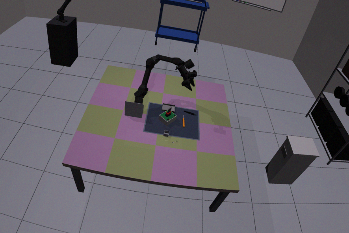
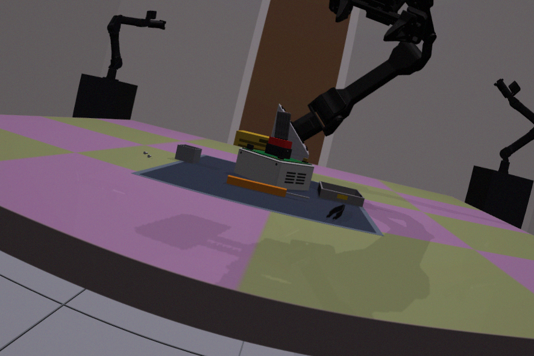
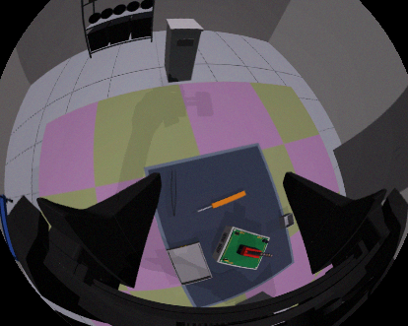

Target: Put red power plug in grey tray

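The red power plug (image 1: 168,113) (image 2: 280,142) (image 3: 251,252) stands in its black socket on the green circuit board (image 1: 172,117) (image 3: 234,244), which tops a light grey box (image 2: 256,166). A dark ribbed part rises from the plug. The shallow grey tray (image 1: 168,107) (image 2: 340,193) (image 3: 189,263) lies beside the box on the mat and looks empty. My gripper (image 1: 192,88) (image 2: 363,29) (image 3: 225,180) is wide open with nothing between its fingers. It hangs high above the table, well up and away from the plug and the tray.
The dark blue mat (image 1: 151,125) (image 2: 178,182) (image 3: 274,199) also bears an orange screwdriver (image 1: 183,122) (image 2: 256,185) (image 3: 229,199) and black tweezers (image 1: 189,112) (image 2: 335,212). A small grey box (image 1: 166,133) (image 2: 188,153) (image 3: 286,220) stands at the mat's edge. A grey upright plate (image 1: 134,109) stands by the arm's base.
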Action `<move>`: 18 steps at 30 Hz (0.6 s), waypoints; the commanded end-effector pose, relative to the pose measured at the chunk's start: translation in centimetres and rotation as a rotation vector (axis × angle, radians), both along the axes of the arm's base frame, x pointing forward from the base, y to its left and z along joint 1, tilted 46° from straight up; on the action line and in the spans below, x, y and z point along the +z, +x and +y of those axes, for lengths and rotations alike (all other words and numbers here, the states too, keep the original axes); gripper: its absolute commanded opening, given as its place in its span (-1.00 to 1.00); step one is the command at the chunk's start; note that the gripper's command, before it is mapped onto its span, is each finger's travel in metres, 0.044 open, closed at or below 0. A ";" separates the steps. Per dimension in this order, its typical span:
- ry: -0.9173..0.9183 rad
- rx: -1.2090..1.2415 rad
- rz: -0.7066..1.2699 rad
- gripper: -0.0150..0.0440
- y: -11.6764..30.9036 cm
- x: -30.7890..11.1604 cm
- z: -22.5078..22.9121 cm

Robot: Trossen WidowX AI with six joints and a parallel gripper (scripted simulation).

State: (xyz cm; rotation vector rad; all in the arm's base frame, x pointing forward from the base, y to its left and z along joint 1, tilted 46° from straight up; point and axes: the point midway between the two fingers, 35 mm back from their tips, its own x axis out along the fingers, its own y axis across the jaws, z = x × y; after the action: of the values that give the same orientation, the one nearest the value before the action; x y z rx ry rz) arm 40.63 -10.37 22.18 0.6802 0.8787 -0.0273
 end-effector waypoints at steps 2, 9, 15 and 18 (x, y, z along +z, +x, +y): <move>0.120 0.039 0.257 0.97 -4.1 -7.0 0.0; 0.418 0.108 0.637 0.97 -12.7 -14.2 2.1; 0.489 0.119 0.704 0.97 -14.4 -14.9 2.7; 0.428 0.105 0.657 0.97 -13.1 -14.5 2.1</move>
State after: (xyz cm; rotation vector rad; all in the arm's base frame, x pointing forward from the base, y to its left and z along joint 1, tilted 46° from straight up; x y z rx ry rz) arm 26.61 -7.90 7.11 1.0834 1.6174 0.0473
